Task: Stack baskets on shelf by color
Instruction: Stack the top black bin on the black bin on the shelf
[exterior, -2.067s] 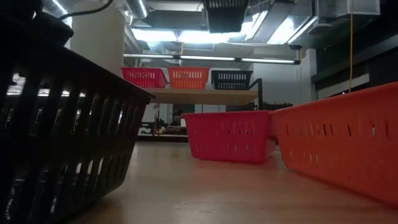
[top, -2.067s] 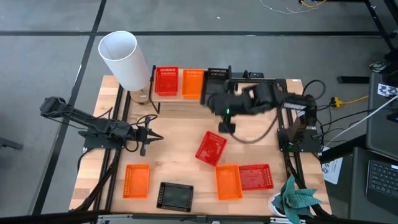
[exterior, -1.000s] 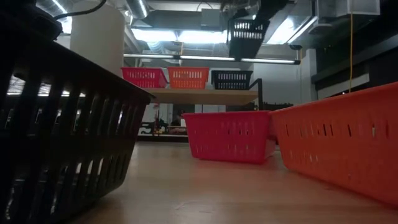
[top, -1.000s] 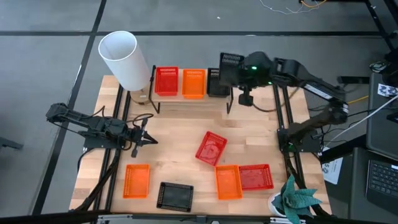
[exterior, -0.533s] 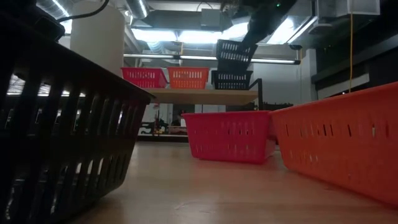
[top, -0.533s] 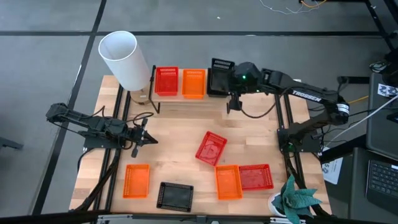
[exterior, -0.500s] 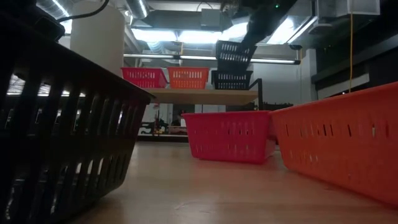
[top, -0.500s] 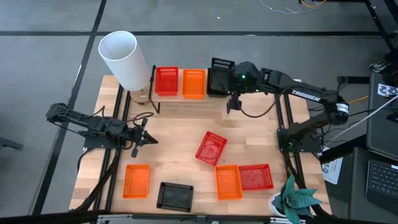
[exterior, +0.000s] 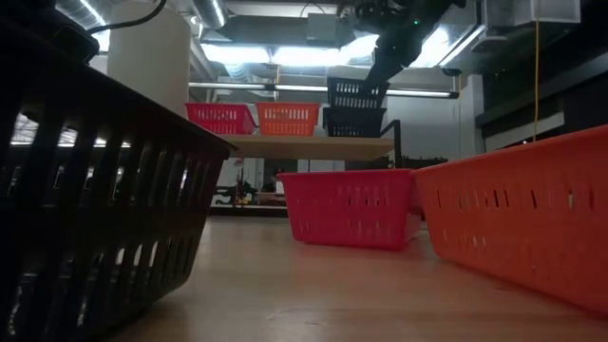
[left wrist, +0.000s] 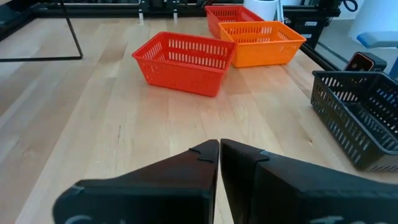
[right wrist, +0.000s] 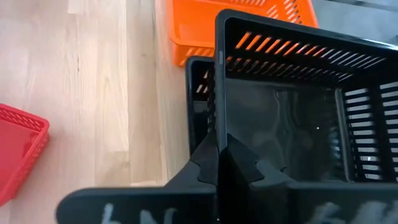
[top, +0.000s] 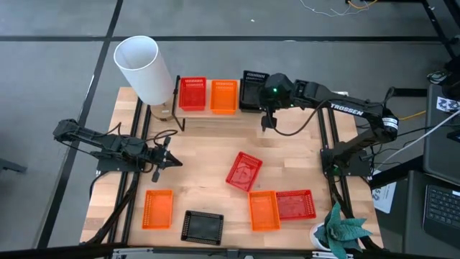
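The right gripper (right wrist: pixel 217 152), clenched on a black plastic mesh basket's (exterior: pixel 358 92) rim, holds it over its black twin (exterior: pixel 353 122) on the wood-topped shelf (exterior: pixel 309 145); stacking underway; next, lower squarely, release; left gripper (left wrist: pixel 219 148) waits closed, empty.

Around my wooden table (top: pixel 208 155) lies grey floor (top: pixel 57 72) crossed by dark lines. Overhead, bright ceiling lights (exterior: pixel 256 54) glow. A laptop (top: pixel 440 205) and a plant (top: pixel 343 230) sit at my right.
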